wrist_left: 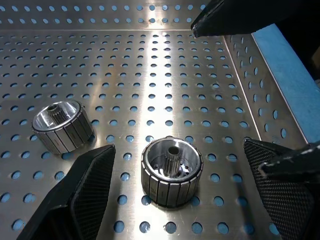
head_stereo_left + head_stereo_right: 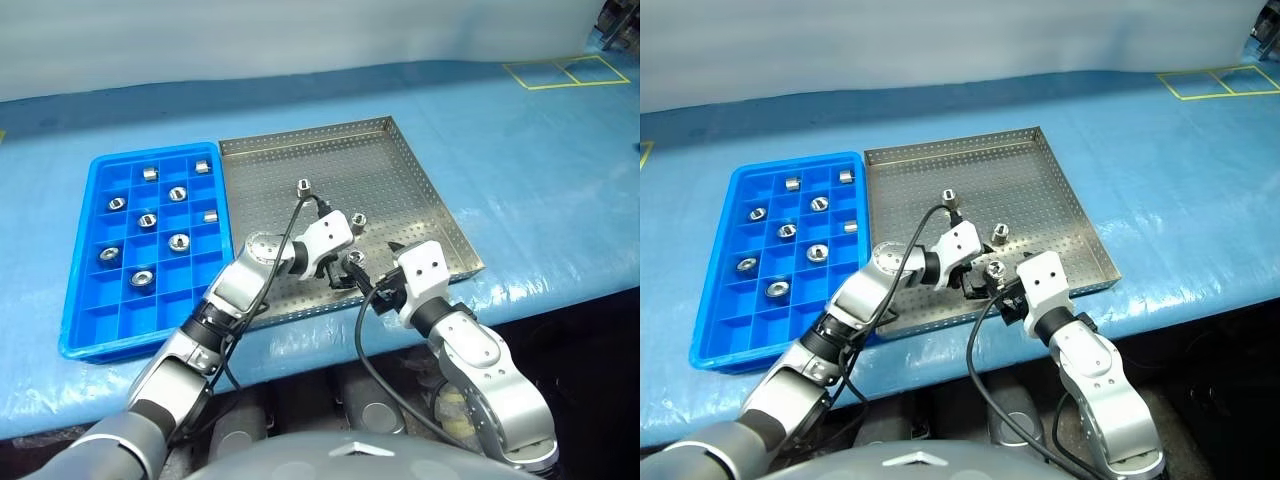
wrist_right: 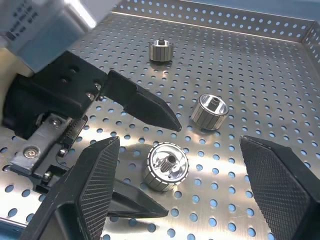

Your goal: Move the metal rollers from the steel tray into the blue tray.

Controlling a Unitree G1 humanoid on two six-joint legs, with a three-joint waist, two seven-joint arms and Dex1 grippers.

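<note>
The steel tray [image 2: 330,160] lies on the blue table with three metal rollers in it: one toward the middle [image 2: 303,186], one further right [image 2: 357,219] and one near the front rim [image 2: 354,259]. My left gripper [image 1: 177,155] is open, and the front roller [image 1: 171,171] stands upright on the tray floor between its fingers, clear of both. A second roller [image 1: 62,125] stands just outside one finger. My right gripper [image 3: 179,144] is open and empty, pointing at the same roller [image 3: 166,166] from the tray's front edge. The blue tray [image 2: 90,330] lies to the left.
Several rollers [image 2: 178,193] sit in separate compartments of the blue tray. The two grippers are close together at the steel tray's front rim [image 2: 300,312], by the table's front edge. Yellow tape marks [image 2: 565,72] lie at the far right.
</note>
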